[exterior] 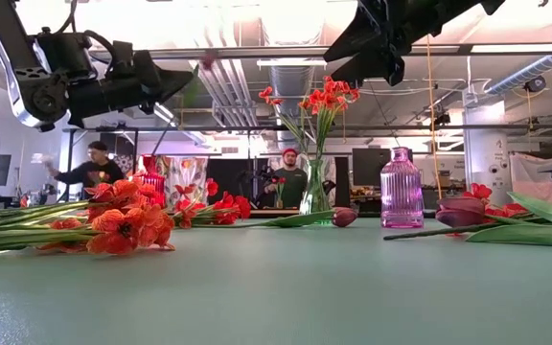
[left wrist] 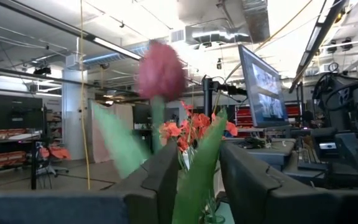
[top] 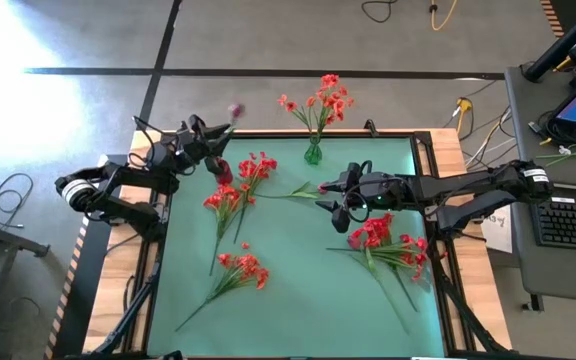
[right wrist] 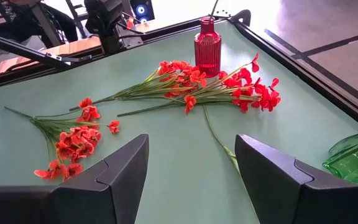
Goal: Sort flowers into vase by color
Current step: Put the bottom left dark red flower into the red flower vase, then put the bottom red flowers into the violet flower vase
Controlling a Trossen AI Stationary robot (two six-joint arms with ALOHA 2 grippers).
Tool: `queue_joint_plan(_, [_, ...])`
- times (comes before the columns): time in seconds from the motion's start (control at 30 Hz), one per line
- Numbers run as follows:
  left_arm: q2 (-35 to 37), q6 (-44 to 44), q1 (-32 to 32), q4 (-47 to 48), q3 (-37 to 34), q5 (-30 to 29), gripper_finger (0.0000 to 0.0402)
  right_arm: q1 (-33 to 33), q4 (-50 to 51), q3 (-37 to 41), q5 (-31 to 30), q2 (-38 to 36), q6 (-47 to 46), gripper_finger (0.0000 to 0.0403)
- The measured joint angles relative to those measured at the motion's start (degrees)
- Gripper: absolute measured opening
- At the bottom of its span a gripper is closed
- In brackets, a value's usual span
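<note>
My left gripper (top: 216, 136) hovers at the table's far left corner, shut on a dark magenta tulip (left wrist: 160, 71) whose bud (top: 234, 110) reaches beyond the far edge. My right gripper (top: 330, 205) is open above mid-table, over a second tulip's stem (right wrist: 218, 138) that lies flat on the mat with its bud (exterior: 345, 217) on the surface. A green vase (top: 313, 153) at the far edge holds orange-red sprays (top: 320, 100). A red vase (right wrist: 207, 46) stands beside loose orange-red sprays (top: 236, 192). A pink ribbed vase (exterior: 402, 188) stands farther right in the low view. My left gripper pinches the tulip between its two fingers (left wrist: 157, 183) at the stem and a green leaf (left wrist: 194, 171), below the bud. The flower is lifted clear of the table. Its bud and a second leaf (left wrist: 114, 143) stick out past the fingertips toward the far side.
Another orange-red spray (top: 243, 268) lies near the left front of the mat. A bright red cluster (top: 388, 240) lies under the right arm. People (exterior: 290, 182) stand in the room behind. A desk with a keyboard (top: 573, 225) is off the table's right side.
</note>
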State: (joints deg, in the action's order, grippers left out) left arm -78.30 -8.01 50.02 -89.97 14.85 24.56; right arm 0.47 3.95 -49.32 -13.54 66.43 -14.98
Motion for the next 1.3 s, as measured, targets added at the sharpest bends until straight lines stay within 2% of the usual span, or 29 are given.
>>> queue_joint_plan(0.23, [0.8, 0.0, 0.4, 0.0, 0.0, -0.2, 0.0118, 0.0, 0.0, 0.0, 0.0, 0.0, 0.0, 0.0231])
queue_joint_plan(0.43, [4.1, -1.7, 0.5, 0.0, -0.8, 0.5, 0.0122, 0.0, 0.0, 0.0, 0.0, 0.0, 0.0, 0.0231])
queue_joint_plan(1.03, [15.2, -3.2, -0.1, 0.0, -12.7, 2.5, 0.0122, 0.0, 0.0, 0.0, 0.1, 0.0, -0.5, 0.0231])
queue_joint_plan(1.13, [16.2, -7.1, -1.7, 0.1, -13.2, 6.5, 0.0122, 0.0, 0.1, 0.0, 2.9, 0.0, -2.2, 0.0231])
queue_joint_plan(1.3, [16.4, -12.8, -7.6, 2.9, -12.7, 10.9, 0.0118, 0.0, 0.4, 0.0, 12.4, 0.0, -6.8, 0.0231])
